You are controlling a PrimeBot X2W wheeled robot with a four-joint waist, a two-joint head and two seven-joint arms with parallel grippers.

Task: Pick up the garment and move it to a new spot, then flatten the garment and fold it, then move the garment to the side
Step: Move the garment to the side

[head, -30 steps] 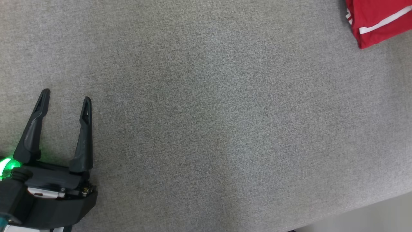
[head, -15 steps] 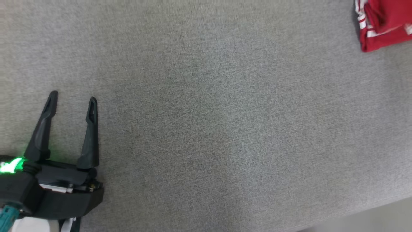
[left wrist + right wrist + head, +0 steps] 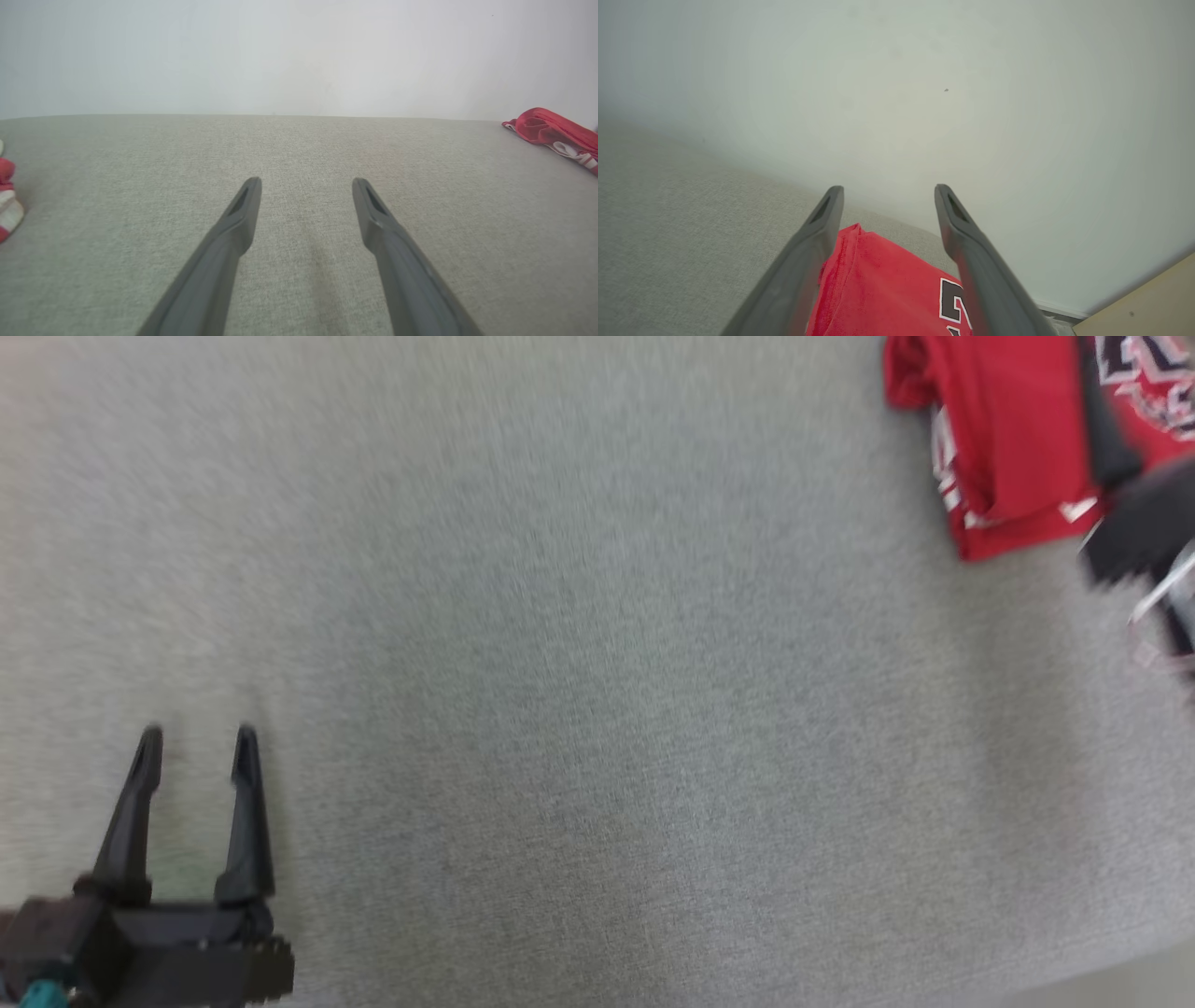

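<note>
The garment [image 3: 999,448] is a red jersey with white trim and a black-and-white print, lying folded at the far right of the grey fabric surface [image 3: 597,709]. My right gripper [image 3: 887,191] hovers open just over it, nothing between its fingers; the jersey [image 3: 887,289] shows below them. In the head view one dark finger [image 3: 1102,429] of that gripper crosses the jersey, blurred. My left gripper [image 3: 194,737] stands open and empty at the lower left, far from the garment [image 3: 551,133], which lies at the right edge of the left wrist view beyond the open left gripper [image 3: 306,182].
A pale wall runs behind the surface. The surface's front edge [image 3: 1120,971] cuts across the lower right corner. A red-and-white cloth item [image 3: 7,205] lies at the far left edge. A tan panel [image 3: 1148,303] shows beyond the garment's far side.
The head camera has shifted, so more of the garment shows. The right gripper has opened and has come into view over the garment. The left gripper stays open.
</note>
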